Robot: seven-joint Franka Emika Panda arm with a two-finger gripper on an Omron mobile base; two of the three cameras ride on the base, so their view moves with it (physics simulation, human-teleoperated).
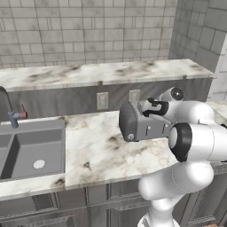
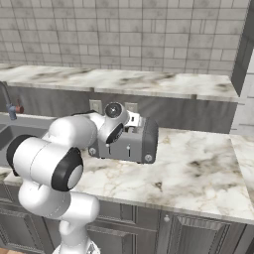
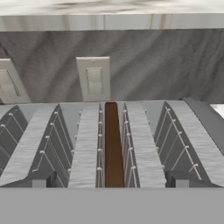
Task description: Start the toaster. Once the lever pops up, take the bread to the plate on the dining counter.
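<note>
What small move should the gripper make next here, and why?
Probably ease straight down over the middle slot. In the hand view the open gripper straddles the toaster, its fingertips either side of the bread, which stands edge-on in that slot. The base views show the hand above the toaster's top, so lowering should bring the fingers around the slice.

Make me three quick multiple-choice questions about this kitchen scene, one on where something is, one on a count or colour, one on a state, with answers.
1. Where is the dark brown bread slice?
A in a slot of the boxy grey metal toaster
B in the sink
C on the marble worktop

2. How many wall outlets are behind the toaster?
A one
B two
C four

3. The gripper is:
A open
B shut on the bread
C shut on a cup

Answers: 1 A, hand view shows it upright between wire guides; 2 B, two plates on the grey panel; 3 A, fingertips far apart.
</note>
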